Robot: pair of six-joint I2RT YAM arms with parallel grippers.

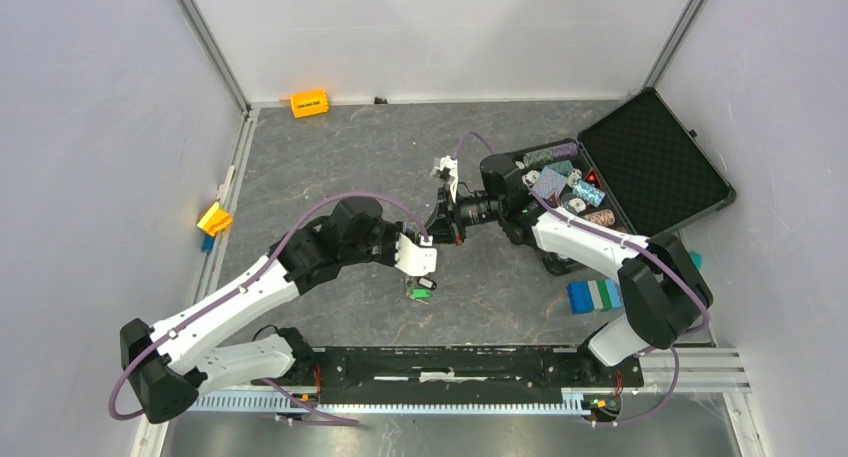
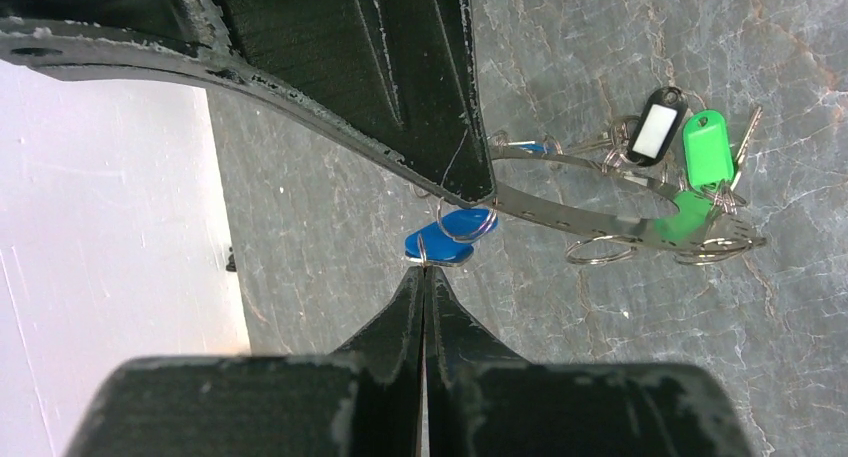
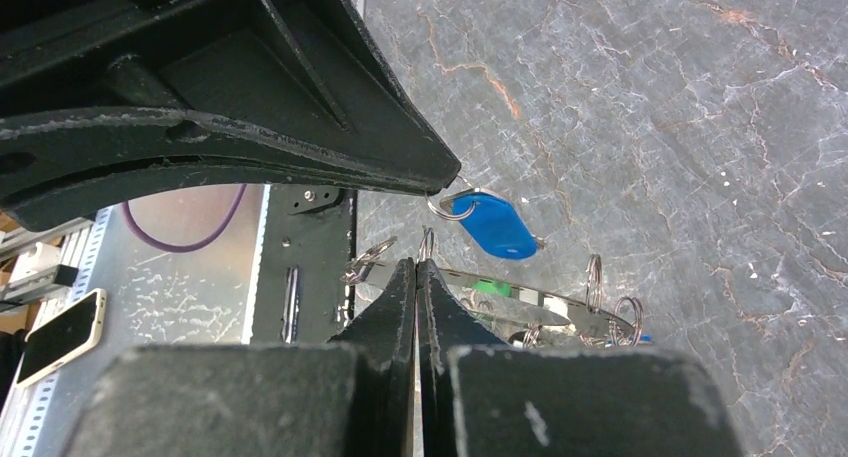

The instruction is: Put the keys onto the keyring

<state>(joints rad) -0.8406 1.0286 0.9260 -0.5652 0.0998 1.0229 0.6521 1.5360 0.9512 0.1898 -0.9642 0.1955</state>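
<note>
Well, both claws were pinched tight, tip to tip above the table [image 2: 600, 377]. The left claw [image 2: 424, 277] held the little loop of the blue key tag [image 2: 445, 239]. The right claw [image 3: 416, 272] gripped the jagged keyring [image 2: 570, 215], where green- and black-tagged keys [image 2: 708, 145] dangled.

A grey veined tabletop [image 1: 400, 147] is shown. An orange block [image 1: 309, 103] is set at its far edge, a yellow piece [image 1: 214, 218] at the left edge, an open black case [image 1: 655, 162] in the far right corner, and a striped block [image 1: 594, 296] by the right edge.
</note>
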